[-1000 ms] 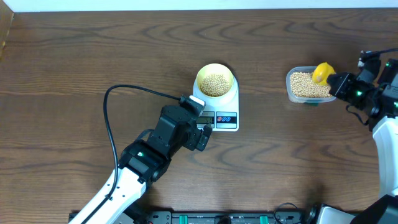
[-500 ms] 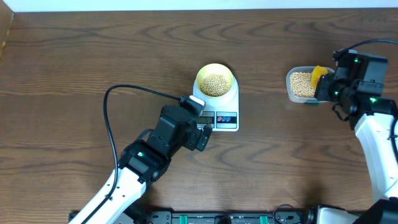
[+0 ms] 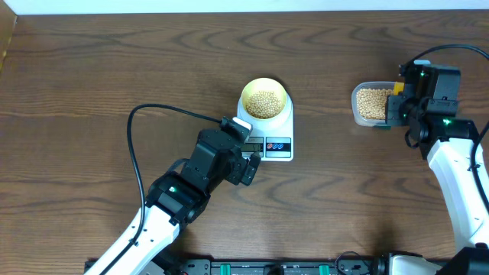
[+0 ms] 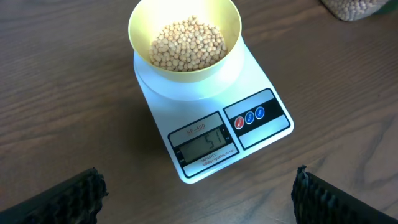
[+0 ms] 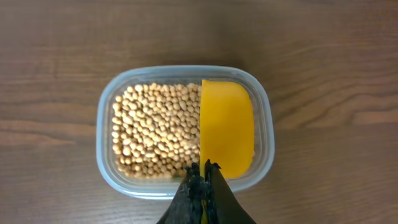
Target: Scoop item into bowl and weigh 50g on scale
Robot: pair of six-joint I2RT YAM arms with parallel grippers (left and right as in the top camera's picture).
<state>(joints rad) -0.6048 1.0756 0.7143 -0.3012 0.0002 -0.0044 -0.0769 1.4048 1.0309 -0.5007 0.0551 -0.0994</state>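
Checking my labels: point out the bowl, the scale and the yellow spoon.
bowl [image 4: 140,28], left wrist view, bare inner wall at left.
scale [image 4: 206,142], left wrist view, its LCD display.
spoon [image 5: 227,127], right wrist view, middle of its yellow head.

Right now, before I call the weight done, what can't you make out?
Overhead: scale display, too small to read.
Right wrist: spoon handle, covered by the right gripper; whether beans lie beneath the spoon head.
Left wrist: tub, cut off by the top edge; left gripper, only fingertips show at the bottom edge.
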